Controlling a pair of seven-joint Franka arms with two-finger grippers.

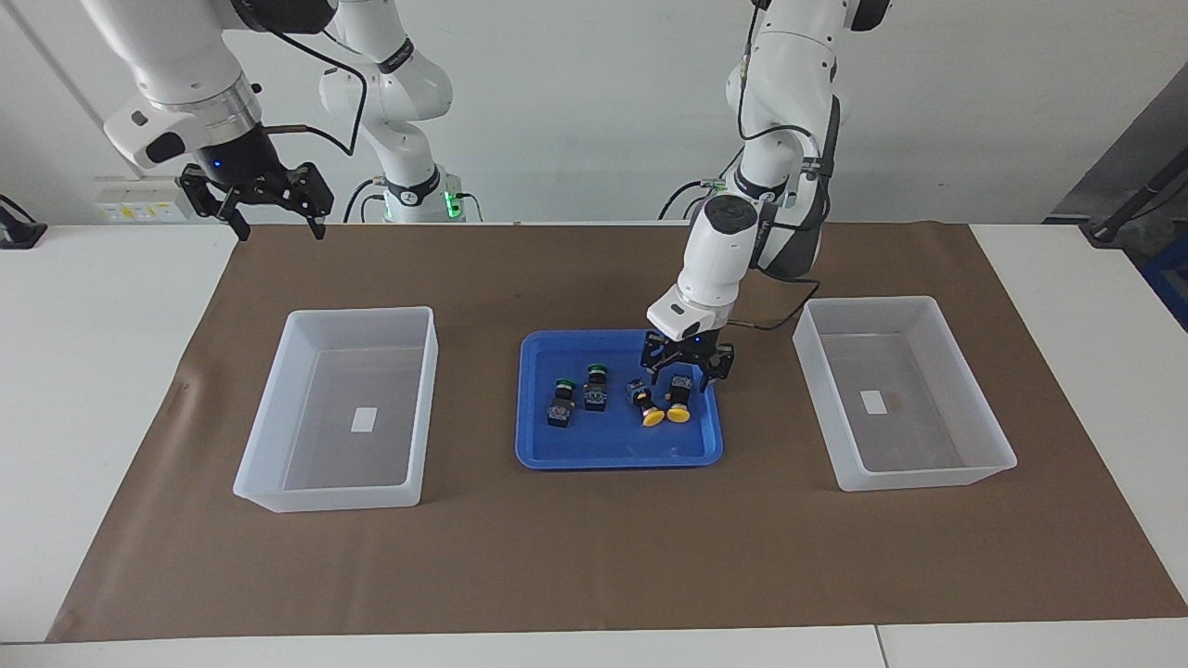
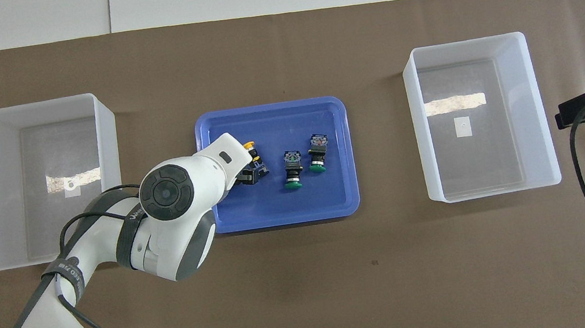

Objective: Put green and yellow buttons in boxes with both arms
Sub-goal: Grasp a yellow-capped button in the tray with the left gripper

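Blue shallow plastic tray [image 1: 534, 453] mid-table, holding two green-capped [image 1: 594, 386] and two yellow-capped push buttons [image 1: 679, 401]. Left gripper [image 1: 686, 369] low over the yellow pair, fingers apart. Right gripper [image 1: 257, 198] open, waiting aloft. Translucent white bins [image 1: 339, 408] empty. Risk: catching both crowded yellow buttons, or knocking one aside.

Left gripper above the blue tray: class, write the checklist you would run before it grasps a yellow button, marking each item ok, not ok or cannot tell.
1. Left gripper over the yellow button nearest the left arm's end of the blue tray: ok.
2. Its jaws open: ok.
3. Jaws touching that button: cannot tell.
4. Box at the left arm's end free of buttons: ok.
5. Right gripper waiting raised, away from the tray: ok.
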